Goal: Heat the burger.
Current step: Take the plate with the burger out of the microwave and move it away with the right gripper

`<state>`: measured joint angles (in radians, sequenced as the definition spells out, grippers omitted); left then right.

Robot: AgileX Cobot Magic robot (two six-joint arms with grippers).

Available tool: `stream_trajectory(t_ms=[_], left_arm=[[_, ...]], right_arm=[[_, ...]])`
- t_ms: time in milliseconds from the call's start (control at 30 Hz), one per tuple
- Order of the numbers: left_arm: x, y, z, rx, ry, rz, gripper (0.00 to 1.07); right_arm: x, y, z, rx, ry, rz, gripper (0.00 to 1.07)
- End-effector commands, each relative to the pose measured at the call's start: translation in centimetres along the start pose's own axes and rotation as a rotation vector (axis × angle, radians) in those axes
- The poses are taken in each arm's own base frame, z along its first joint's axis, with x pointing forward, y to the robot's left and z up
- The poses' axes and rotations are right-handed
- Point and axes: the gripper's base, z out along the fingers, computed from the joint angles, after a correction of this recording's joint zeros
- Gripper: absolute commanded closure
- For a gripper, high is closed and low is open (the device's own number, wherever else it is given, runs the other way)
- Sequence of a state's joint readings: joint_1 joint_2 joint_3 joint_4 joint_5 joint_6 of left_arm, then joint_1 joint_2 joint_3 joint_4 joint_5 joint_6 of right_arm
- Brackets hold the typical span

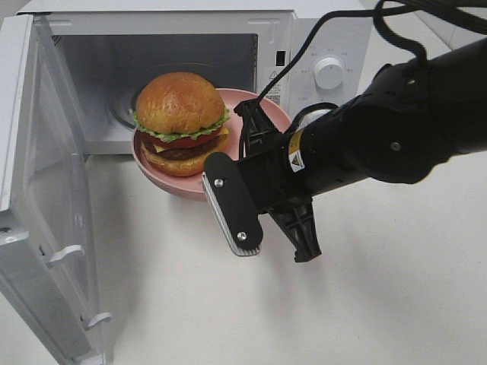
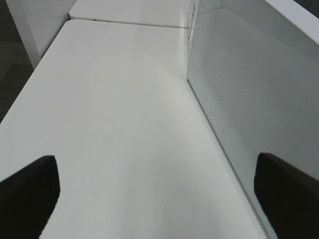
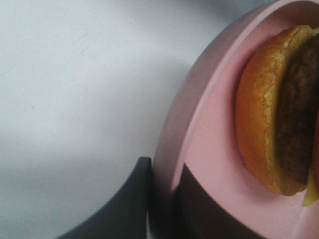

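The burger (image 1: 181, 122), with its golden bun, green lettuce, tomato and dark patty, sits on a round pink plate (image 1: 237, 103) just in front of the open microwave (image 1: 190, 46). My right gripper (image 1: 255, 133) is shut on the plate's near-right rim. In the right wrist view its dark fingers (image 3: 124, 209) clamp the pink rim (image 3: 174, 144), with the burger (image 3: 269, 109) lying close beyond. My left gripper (image 2: 157, 184) shows only in the left wrist view. It is open and holds nothing, low over the white table beside the microwave door (image 2: 249, 89).
The microwave door (image 1: 46, 190) swings wide open at the left, reaching toward the table's front edge. The control knob (image 1: 329, 72) is on the microwave's right panel. A glass turntable (image 1: 125, 114) lies inside the cavity. My black right arm (image 1: 380, 137) crosses the right side.
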<state>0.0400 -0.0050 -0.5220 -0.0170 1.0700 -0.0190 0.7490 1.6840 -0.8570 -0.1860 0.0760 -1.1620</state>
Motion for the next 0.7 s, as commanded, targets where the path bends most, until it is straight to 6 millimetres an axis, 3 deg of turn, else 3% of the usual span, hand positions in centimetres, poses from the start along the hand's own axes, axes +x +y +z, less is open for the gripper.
stream_trajectory(t_ms=[33,700], left_arm=[[0.2,0.0,-0.2,0.003,-0.015,0.002,0.09],[0.2,0.0,-0.2,0.003,-0.015,0.002,0.09]], right_arm=[[-0.1,-0.2,-2.3,0.105,-0.037,0.007,1.07],[1.6,5.9,-7.7,0.088,-0.024,0.047,1.07]])
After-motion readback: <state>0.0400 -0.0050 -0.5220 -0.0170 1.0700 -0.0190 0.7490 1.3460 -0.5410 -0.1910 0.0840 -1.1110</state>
